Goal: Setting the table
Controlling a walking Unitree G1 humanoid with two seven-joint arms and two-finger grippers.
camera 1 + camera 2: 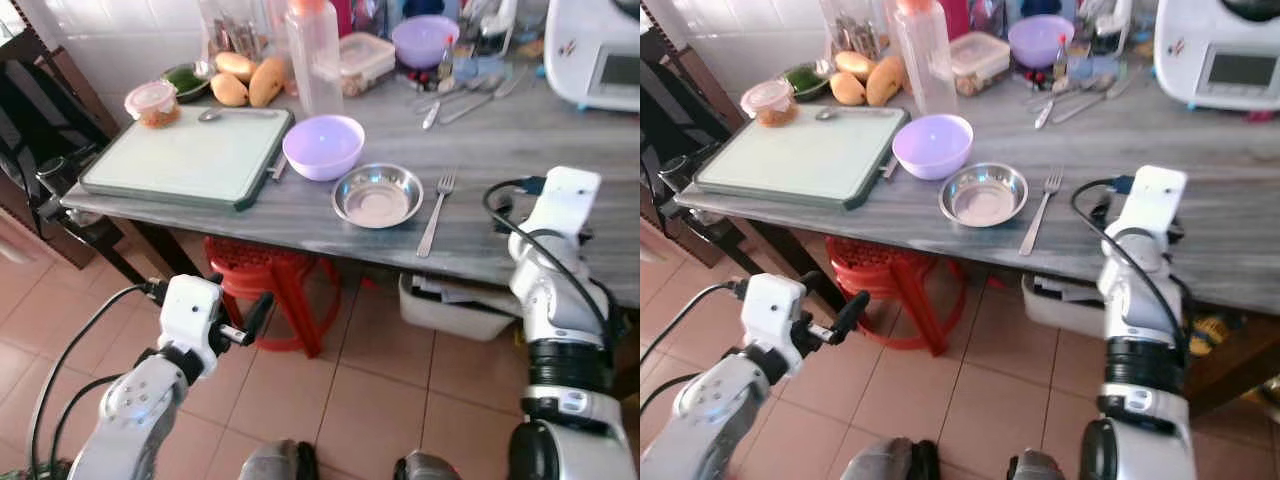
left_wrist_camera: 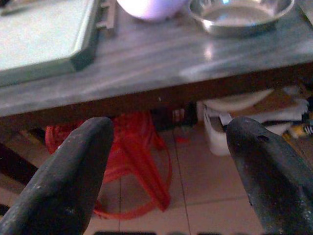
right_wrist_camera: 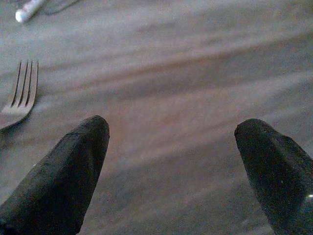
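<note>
Nearest the camera, the robot's left gripper hangs over the tiled floor, just in front of and a little above the front edge of the grey worktop. Its two black fingers stand apart with nothing between them. Beyond it, under the worktop, sits a red stool.

At about 3 o'clock from the middle of the scene, the right arm is raised to the worktop edge. In the right wrist view, the right gripper hovers over bare worktop, fingers spread wide and empty.

A metal fork lies flat, tines pointing away, just beside the steel bowl on its 3 o'clock side, apart from it. A lilac bowl sits at the steel bowl's 10 o'clock, close by. A green cutting board lies farther out at 9 o'clock.

At 12 o'clock, along the back, stand a clear bottle, mangoes, a small lidded tub, a food box, another lilac bowl and loose cutlery. A white appliance fills the 1 o'clock corner.

The fork looks light, stiff and thin; lying flat on a smooth top, it will likely skid, so pinching across the narrow handle near its middle seems best. The steel bowl looks light, rigid and slippery, best taken by its rim.
</note>
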